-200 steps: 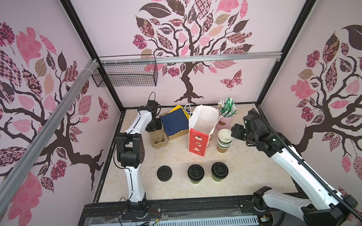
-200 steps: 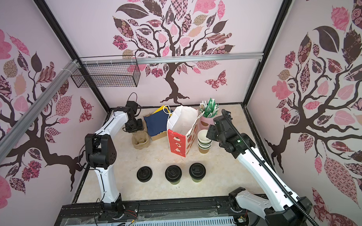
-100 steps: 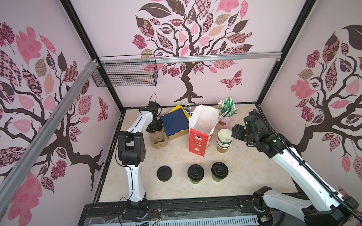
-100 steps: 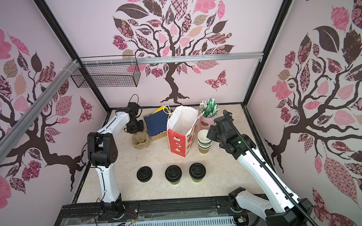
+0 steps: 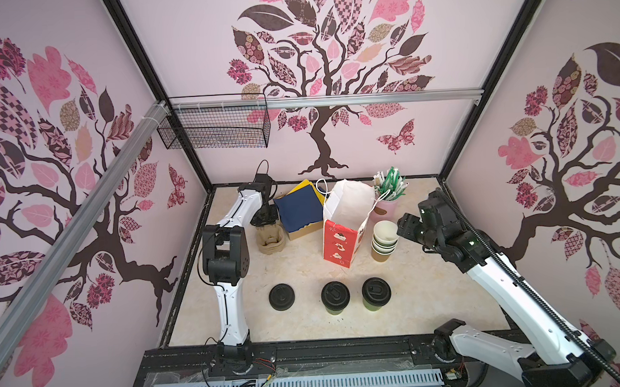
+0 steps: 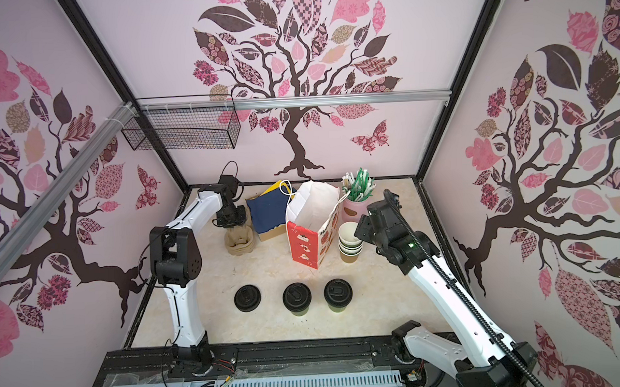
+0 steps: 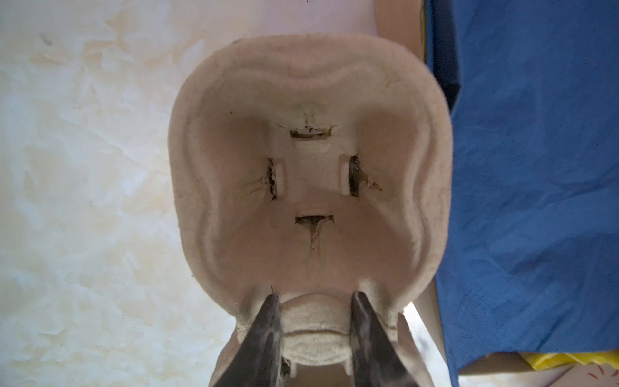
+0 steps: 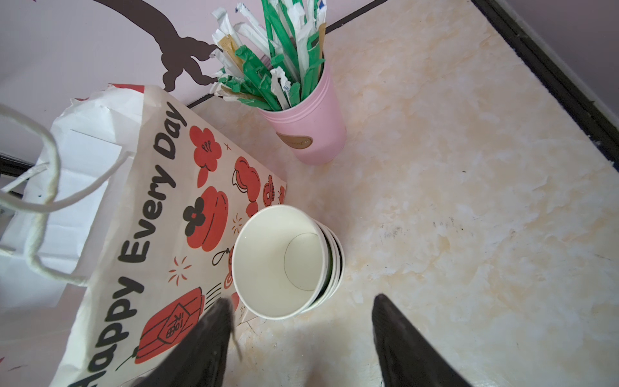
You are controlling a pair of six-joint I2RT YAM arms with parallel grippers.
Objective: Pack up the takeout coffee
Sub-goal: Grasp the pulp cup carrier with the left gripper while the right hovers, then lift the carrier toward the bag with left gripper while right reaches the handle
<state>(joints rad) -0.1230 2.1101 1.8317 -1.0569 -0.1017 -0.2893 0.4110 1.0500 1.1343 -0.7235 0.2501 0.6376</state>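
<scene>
1. Surface/room: a cream marbled tabletop (image 5: 306, 329) is boxed in by pale pink walls (image 5: 437, 133) printed w/ a dark tree & pink leaves. A wire basket (image 5: 214, 128) is hung from an alu rail (image 5: 369, 99) at back left.
2. Task items: 1st coffee cup (image 5: 335, 297) & 2nd coffee cup (image 5: 376, 293) are stood upright near the front edge, side by side, black lids on. A loose lid (image 5: 281, 296) is laid just left of them; the paper bag (image 5: 340, 243) is set well behind.
3. Left gripper (image 7: 315, 296): fingers are set narrow on either side of a rim lobe of the pulp carrier (image 7: 311, 187); a firm clamp can't be confirmed.
4. Right gripper (image 8: 301, 299): fingers are spread wide, nothing is held, and the nested cups (image 8: 278, 261) are just ahead.
5. Vs. a sec ago: cups, lid & bag are found unmoved; the left arm is shifted only slightly.
6. Writing: "Happy Every Day" is read on the bag; the label on the pink straw cup (image 8: 308, 134) can't be read.
</scene>
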